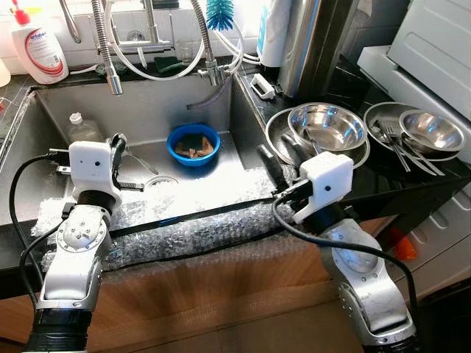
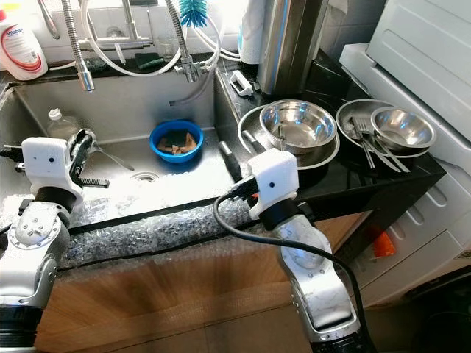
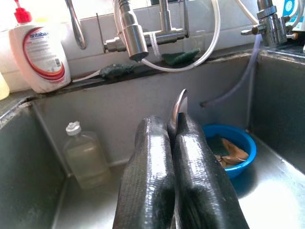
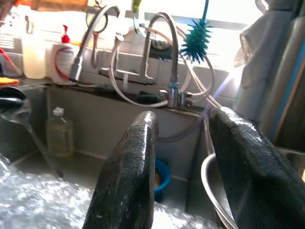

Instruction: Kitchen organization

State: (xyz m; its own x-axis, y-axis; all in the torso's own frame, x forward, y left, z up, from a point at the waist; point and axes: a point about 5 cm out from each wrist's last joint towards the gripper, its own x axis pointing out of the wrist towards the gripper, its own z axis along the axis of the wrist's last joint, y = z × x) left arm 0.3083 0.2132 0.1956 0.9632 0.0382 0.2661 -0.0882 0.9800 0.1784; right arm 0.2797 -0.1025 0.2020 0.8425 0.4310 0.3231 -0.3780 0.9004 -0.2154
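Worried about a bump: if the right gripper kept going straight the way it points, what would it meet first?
Probably the sink's back wall below the taps; the right gripper, open, has nothing nearer between its fingers, though depth is unclear.

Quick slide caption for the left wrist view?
Left gripper shut on a spoon above the sink, blue bowl beyond.

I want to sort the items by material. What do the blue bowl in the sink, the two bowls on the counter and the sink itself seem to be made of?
The blue bowl looks like plastic: uniform opaque colour, soft sheen. The larger bowl and smaller bowl look like polished stainless steel: mirror-like reflections. The sink seems to be brushed steel, with a duller grey shine.
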